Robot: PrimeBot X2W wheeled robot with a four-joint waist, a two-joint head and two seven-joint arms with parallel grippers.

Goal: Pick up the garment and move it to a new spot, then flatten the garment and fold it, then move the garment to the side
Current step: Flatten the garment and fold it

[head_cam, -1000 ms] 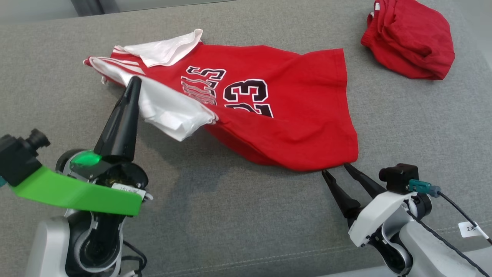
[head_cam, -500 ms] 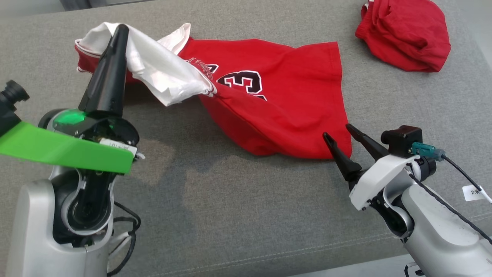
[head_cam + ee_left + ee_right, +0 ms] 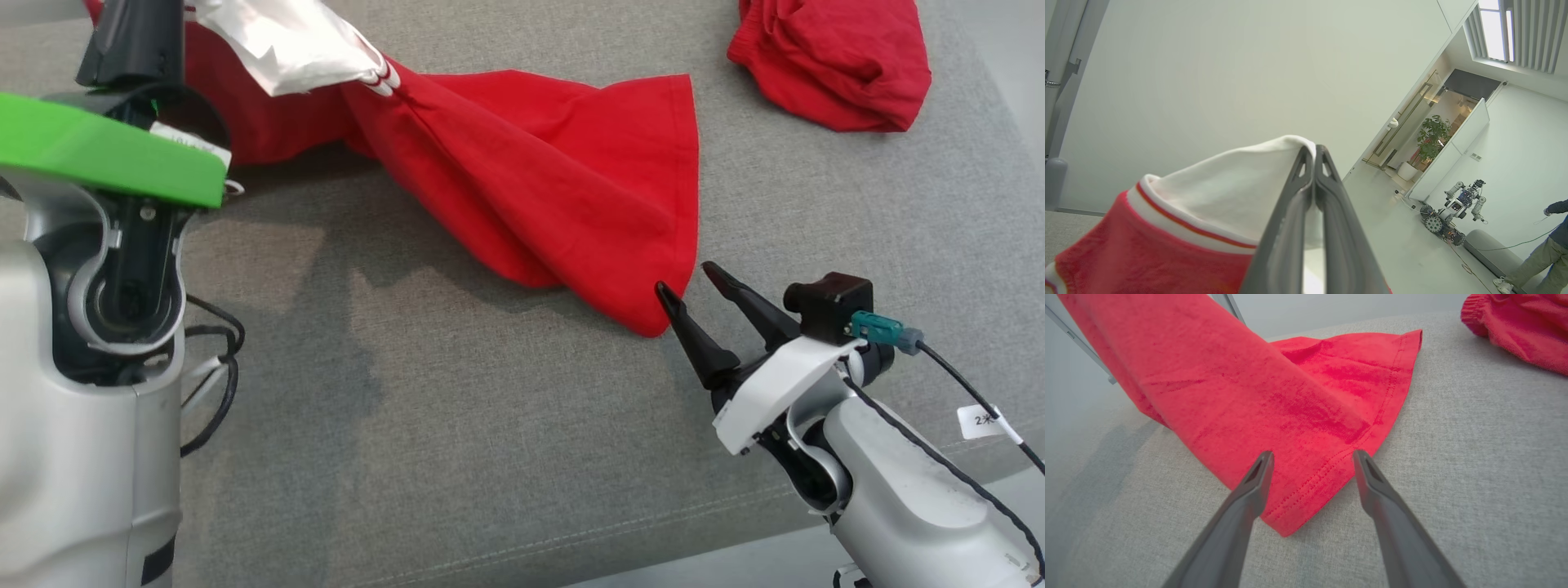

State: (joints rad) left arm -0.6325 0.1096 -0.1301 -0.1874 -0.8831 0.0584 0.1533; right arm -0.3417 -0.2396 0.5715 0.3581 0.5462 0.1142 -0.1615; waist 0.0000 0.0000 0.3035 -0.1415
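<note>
1. The left gripper is pressed fully shut. Its two dark fingers pinch a white fold at the top of the red knit jersey, just behind the red-striped band.
2. That grip is high above the grey woven cushion. From it the jersey hangs down and away in a twisted, tapering drape, most likely so the weight of the cloth pulls the folds out before it is laid flat.
3. Only the lower part of the jersey rests on the cushion, where the hem fans out. Its nearest corner lies directly under the right gripper, reaching back between the fingers.
4. The right gripper has its jaws spread wide and holds nothing. The tips hover low, one on each side of the stitched hem corner. Whether they touch the cloth I cannot tell.
5. That stance looks like preparation to take the corner, so that both ends are held and the jersey can be carried to a new spot and stretched out.
6. A crumpled red cloth bundle lies well beyond the right gripper's fingertips, off to their right and apart from the jersey.
</note>
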